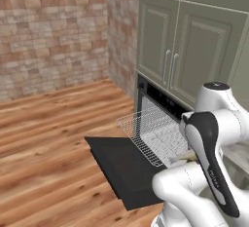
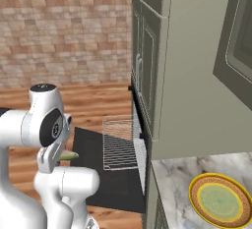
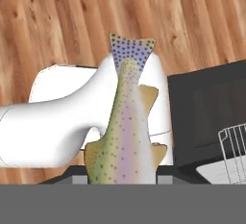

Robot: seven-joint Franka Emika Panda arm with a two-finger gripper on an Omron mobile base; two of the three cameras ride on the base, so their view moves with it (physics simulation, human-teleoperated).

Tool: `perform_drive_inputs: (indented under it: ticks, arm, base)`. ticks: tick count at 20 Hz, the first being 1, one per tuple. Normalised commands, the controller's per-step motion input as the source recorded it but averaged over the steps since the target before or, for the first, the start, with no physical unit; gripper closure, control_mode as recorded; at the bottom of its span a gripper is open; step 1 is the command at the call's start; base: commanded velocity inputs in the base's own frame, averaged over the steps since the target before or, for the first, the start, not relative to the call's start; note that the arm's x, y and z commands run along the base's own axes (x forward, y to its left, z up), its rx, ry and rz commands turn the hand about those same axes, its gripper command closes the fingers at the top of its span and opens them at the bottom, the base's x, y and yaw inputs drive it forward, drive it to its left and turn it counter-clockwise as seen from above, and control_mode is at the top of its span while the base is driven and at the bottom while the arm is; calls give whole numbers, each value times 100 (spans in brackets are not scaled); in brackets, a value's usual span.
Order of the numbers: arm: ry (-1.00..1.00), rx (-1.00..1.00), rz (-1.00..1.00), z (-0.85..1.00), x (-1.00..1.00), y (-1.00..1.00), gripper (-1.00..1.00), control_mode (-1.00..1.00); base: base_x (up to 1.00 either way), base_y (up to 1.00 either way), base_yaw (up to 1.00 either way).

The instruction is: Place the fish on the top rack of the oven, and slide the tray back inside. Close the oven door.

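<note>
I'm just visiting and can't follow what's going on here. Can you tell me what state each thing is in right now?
Oven door: open, folded down flat.
Rack: pulled out over the door, nothing on it.
Fish: held in the claw, tail pointing away, not yet on the rack.
Claw: shut on the fish.
Cabinet doors: closed.
Plate: on the counter, with no food on it.

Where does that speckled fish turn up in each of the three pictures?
Left base view: a sliver of the fish at lower right, beside the white arm, near the pulled-out top rack.
Right base view: its green tip at lower left, poking out under the arm's wrist.
Hand view: fish at bottom centre, tail up.
Shared landmark: the open oven door.
</note>
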Motion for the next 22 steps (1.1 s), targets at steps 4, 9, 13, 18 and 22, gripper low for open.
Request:
perform_drive_inputs:
  ticks: [4,9,13,18,22]
  arm:
    - [0,-3,-19,-12,9,0,100,-100]
    - [0,-3,-32,-22,3,0,100,-100]
    - [0,0,-38,-11,16,12,100,-100]
    - [-1,0,-40,-6,39,16,100,-100]
    - [-9,0,-39,-13,39,18,100,-100]
  base:
    - [0,0,0]
    - [0,0,0]
    - [0,0,0]
    - [0,0,0]
    - [0,0,0]
